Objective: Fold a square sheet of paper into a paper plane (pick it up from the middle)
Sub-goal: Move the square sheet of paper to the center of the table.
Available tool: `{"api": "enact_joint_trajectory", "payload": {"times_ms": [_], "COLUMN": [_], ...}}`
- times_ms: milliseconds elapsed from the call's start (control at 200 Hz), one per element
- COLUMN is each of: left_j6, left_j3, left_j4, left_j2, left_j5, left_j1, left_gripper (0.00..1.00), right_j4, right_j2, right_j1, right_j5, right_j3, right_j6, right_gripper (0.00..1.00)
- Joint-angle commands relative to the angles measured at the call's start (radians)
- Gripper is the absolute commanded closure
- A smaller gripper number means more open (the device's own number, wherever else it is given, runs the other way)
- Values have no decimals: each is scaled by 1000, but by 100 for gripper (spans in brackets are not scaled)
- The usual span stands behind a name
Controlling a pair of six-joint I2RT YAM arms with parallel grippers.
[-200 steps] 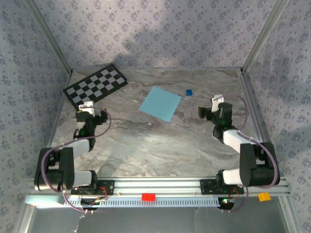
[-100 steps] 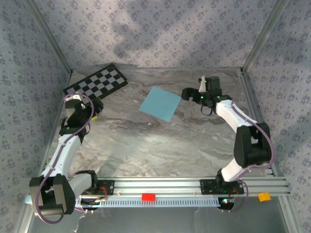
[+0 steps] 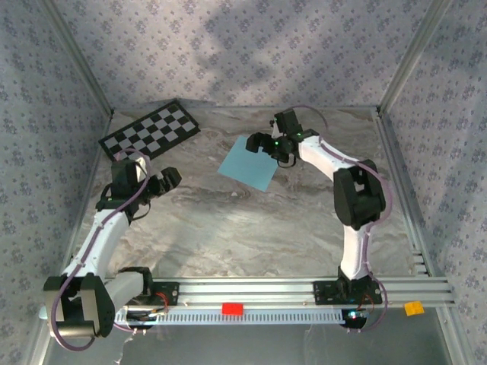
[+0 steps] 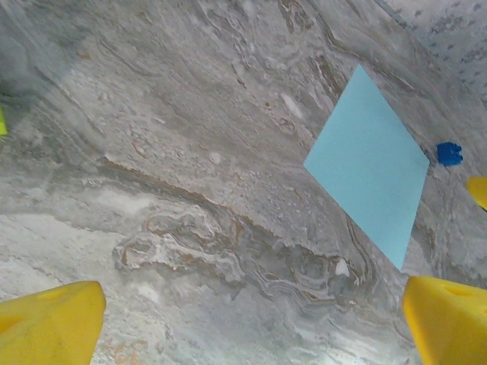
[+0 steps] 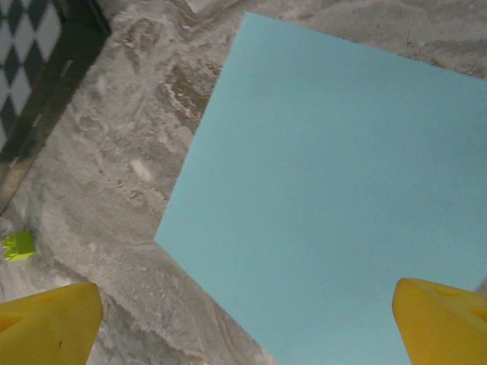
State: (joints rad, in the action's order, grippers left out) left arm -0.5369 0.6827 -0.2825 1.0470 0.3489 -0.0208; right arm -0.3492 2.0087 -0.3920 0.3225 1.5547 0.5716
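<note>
Eyes on the square sheet of paper (image 3: 251,162): light sky-blue, lying flat on the marbled grey tabletop (image 3: 228,228) toward the far middle, turned corner-on like a diamond. No fold or crease shows in it from above. From the left wrist camera the sheet (image 4: 369,163) sits up and to the right, and there's a tiny dark-blue cube (image 4: 449,153) just beside its far corner, apart from the paper.

Now the right gripper (image 3: 260,145). The arm reaches across to the far side and the gripper hangs at the sheet's far right corner. Its own camera looks almost straight down on the paper (image 5: 342,190), which takes up most of the picture. The jaws of the right gripper (image 5: 245,323) are spread wide, one yellow fingertip at each lower corner, with nothing pinched. Whether the tips touch the sheet, I can't tell.

Off to the left in that view is a small lime-green block (image 5: 18,245) on the marble, and the black-and-white checkerboard (image 5: 11,46) is in the top corner.

Over to the left gripper (image 3: 163,181): it hovers just in front of the checkerboard (image 3: 150,130), well apart from the sheet and pointed toward it. The jaws of the left gripper (image 4: 247,327) are wide apart too, with bare marble between the yellow tips.
</note>
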Motion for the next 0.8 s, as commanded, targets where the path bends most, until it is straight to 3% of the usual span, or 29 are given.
{"api": "enact_joint_trajectory", "payload": {"times_ms": [0, 430, 620, 795], "left_j6": [-2, 5, 2, 3], "left_j3": [26, 61, 71, 73], "left_j4": [-49, -128, -160, -199], "left_j2": [-16, -25, -31, -45], "left_j5": [35, 50, 53, 53], "left_j1": [-13, -30, -40, -48], "left_gripper": [0, 0, 0, 0], "right_j4": [-86, -246, -344, -350], "right_j2": [73, 257, 260, 181], "right_j1": [-8, -36, -52, -89], "right_j5": [15, 38, 52, 72], "right_j3": [79, 251, 220, 73], "right_j6": [44, 18, -76, -187], "right_gripper": [0, 0, 1, 2]}}
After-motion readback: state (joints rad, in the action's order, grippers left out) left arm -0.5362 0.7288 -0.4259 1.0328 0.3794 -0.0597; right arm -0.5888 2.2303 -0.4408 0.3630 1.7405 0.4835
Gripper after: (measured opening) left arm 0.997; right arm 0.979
